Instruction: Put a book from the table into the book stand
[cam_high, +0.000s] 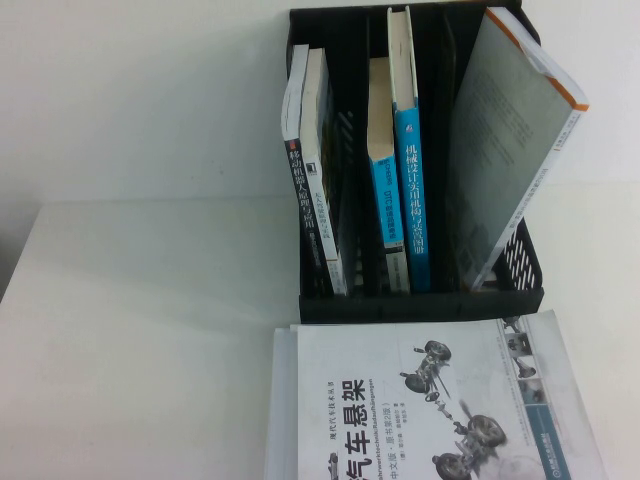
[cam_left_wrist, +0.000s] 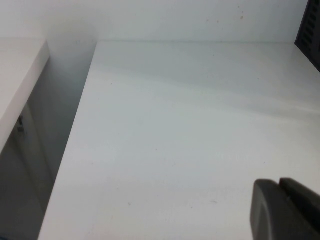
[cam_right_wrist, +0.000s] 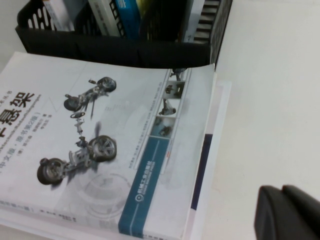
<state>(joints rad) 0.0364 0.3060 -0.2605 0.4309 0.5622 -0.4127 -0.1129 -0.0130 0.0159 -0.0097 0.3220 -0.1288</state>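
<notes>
From the high view neither arm shows; the book stand (cam_high: 420, 300) sits at the far side of the table (cam_high: 150, 330), and the book (cam_high: 410, 160) – blue spine, cover hidden – stands upright in a middle slot, a grey book with an orange edge (cam_high: 510, 140) leaning in the rightmost one. A white book with car-chassis drawings (cam_high: 430, 400) lies flat just in front of the stand. In the left wrist view the left gripper (cam_left_wrist: 285, 210) hangs low over bare white tabletop – it is closed. In the right wrist view the right gripper (cam_right_wrist: 287, 212) hovers beside the white book, also closed.
</notes>
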